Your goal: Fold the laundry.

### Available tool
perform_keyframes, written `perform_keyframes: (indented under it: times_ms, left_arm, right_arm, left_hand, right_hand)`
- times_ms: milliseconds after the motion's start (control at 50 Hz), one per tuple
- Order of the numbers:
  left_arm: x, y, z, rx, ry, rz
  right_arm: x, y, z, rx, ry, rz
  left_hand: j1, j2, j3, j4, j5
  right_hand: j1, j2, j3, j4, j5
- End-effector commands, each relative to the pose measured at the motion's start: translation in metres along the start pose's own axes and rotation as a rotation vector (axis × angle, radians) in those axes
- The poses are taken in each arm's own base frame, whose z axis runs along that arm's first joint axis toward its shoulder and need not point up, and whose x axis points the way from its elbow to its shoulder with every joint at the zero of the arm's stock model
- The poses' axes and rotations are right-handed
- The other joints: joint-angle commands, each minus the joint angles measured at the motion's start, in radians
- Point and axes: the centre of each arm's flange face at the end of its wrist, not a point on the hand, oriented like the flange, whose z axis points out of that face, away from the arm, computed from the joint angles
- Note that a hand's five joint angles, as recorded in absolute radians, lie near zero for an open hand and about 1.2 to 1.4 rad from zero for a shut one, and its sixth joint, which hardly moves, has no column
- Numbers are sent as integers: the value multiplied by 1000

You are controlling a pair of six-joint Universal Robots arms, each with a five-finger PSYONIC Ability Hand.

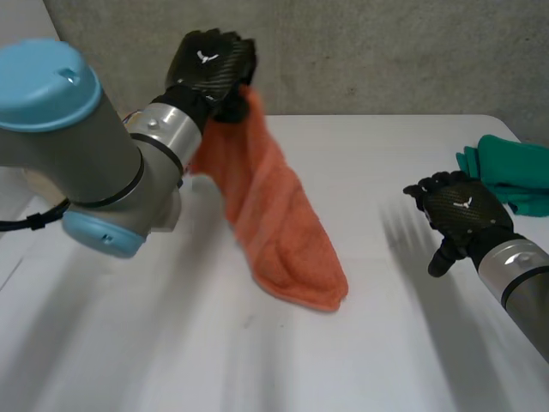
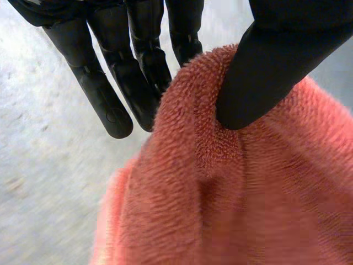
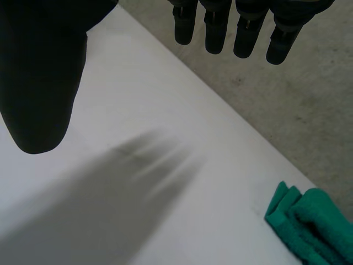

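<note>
head view: left hand (image 1: 210, 62) pinches orange towel (image 1: 274, 215), right hand (image 1: 459, 210) relaxed

Where my cams sit
My head cam looks down on the white table (image 1: 386, 154) from behind the arms. Left wrist cam's right up against the orange towel (image 2: 248, 193). Right wrist cam hangs lower, sharing the green cloth (image 3: 303, 226) with head.

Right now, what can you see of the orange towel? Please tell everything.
The orange towel is fluffy terry cloth, bunched into a long drape. The left hand pinches its upper end between thumb and fingers, raised above the white table; its lower end rests crumpled on the table. Nothing else touches it.
</note>
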Motion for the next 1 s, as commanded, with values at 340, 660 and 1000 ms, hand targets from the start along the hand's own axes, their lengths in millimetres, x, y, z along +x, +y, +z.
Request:
perform_keyframes:
  times_ms: [340,660,1000]
  left_arm:
    - [83,61,-86,-534,-28,-95]
    - [41,85,-78,-554,-22,-132]
    - [61,145,-28,-491,167,26]
  right_arm:
    - [6,-20,-10,-3,-5,129]
    - [-47,-21,17,-225,-219,445]
    - [-99,-24,65,-152,-226,386]
  left_hand:
    - [-842,-877,-878,-878,-813]
    - [-866,-901,-902,-902,-837]
    - [235,200,199,199,264]
  right_hand:
    - [-49,-36,-34,-34,-47]
    - [-49,-36,-34,-34,-47]
    - [1172,1186,1188,1187,1175]
